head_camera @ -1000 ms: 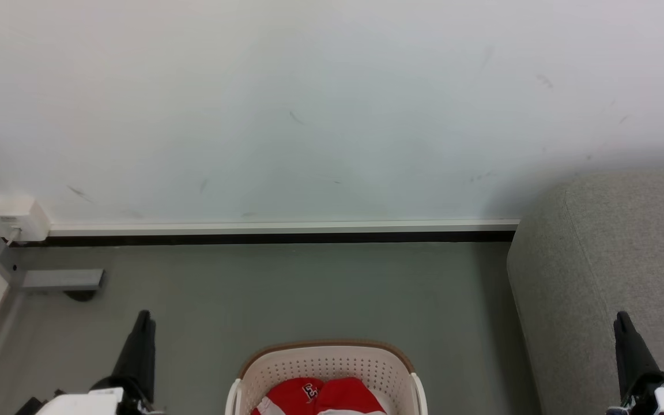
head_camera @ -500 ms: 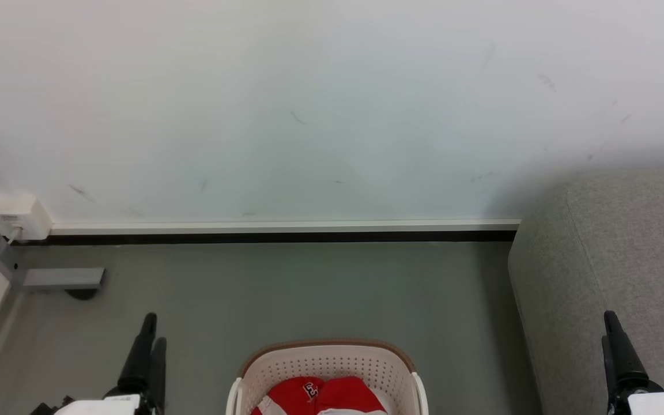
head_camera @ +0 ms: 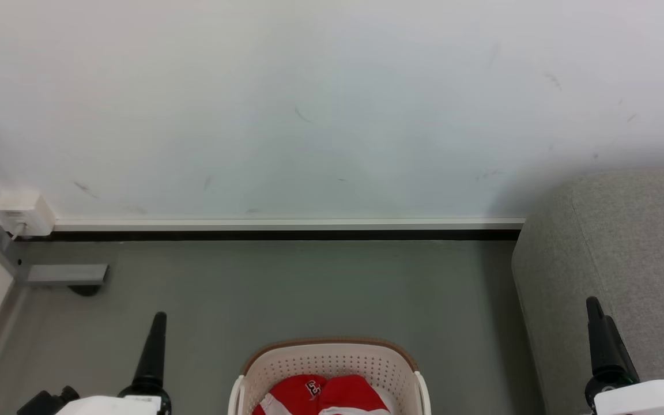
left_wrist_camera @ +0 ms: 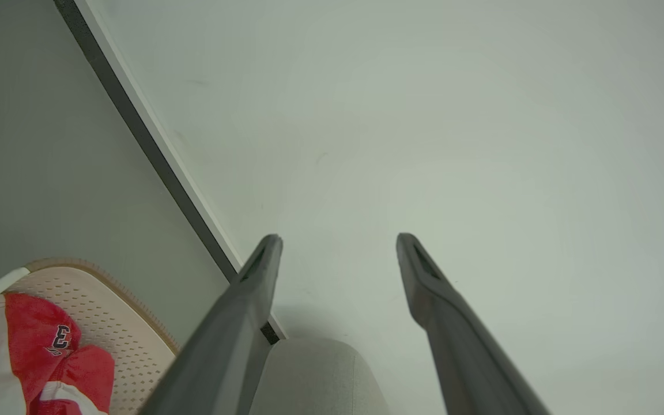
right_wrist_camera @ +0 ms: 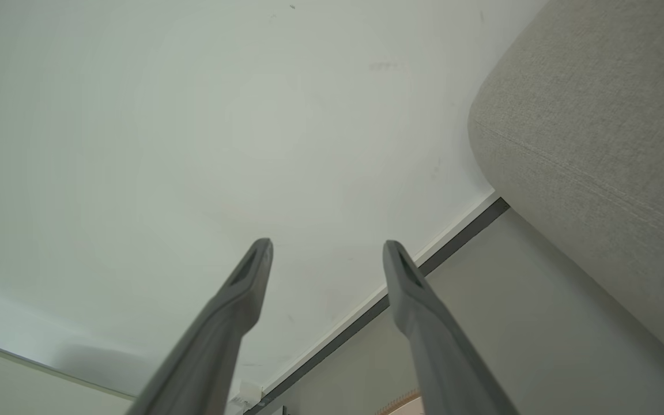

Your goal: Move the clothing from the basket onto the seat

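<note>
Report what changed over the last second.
The left claw shifted slightly rightward in the head view and the right claw leftward, both toward the middle, wrists turning. Both are open and empty; nothing was grasped. The red garment still lies in the laundry basket; the grey sofa is unchanged.

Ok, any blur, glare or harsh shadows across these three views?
Head view: even light, no glare, a soft shadow on the wall beside the seat. Left wrist view: the left pincer looks soft up close. Right wrist view: seat weave sharp, right pincer blurred.
</note>
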`<state>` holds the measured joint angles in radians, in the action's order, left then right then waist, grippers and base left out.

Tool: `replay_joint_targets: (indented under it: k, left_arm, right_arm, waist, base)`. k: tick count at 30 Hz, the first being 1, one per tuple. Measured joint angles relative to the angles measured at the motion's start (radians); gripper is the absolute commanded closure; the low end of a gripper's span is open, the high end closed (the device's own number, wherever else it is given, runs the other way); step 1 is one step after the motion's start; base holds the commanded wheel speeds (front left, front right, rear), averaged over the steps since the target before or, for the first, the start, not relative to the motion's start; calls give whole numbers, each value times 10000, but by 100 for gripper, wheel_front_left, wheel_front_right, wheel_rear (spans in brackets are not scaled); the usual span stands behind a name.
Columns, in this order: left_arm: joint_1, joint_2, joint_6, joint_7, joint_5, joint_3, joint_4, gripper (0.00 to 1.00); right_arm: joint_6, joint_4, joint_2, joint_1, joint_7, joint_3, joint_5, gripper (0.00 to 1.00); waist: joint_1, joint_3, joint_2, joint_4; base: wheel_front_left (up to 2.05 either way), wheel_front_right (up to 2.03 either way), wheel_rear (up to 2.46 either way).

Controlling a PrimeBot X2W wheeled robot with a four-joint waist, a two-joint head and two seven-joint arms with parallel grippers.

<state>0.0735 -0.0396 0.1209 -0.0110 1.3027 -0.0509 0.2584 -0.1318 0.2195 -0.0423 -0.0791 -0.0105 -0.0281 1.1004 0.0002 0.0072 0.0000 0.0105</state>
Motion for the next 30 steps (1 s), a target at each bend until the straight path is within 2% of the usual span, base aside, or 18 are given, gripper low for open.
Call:
replay_joint_targets:
  k: [14,30]
  left_arm:
    - [-185,-6,-355,-508,-2623,479,-382,0]
    - [-399,-23,-690,-974,-5317,721,-729,0]
  right_arm:
    - [0,-178,-2,100,-500,587,-2997,0]
    - [0,-46,-8,196,-984,1016,-5108,0]
  waist:
    - [0,2,0,65]
    - [-1,12,0,103]
  base:
    - [0,0,0]
    - [0,0,0]
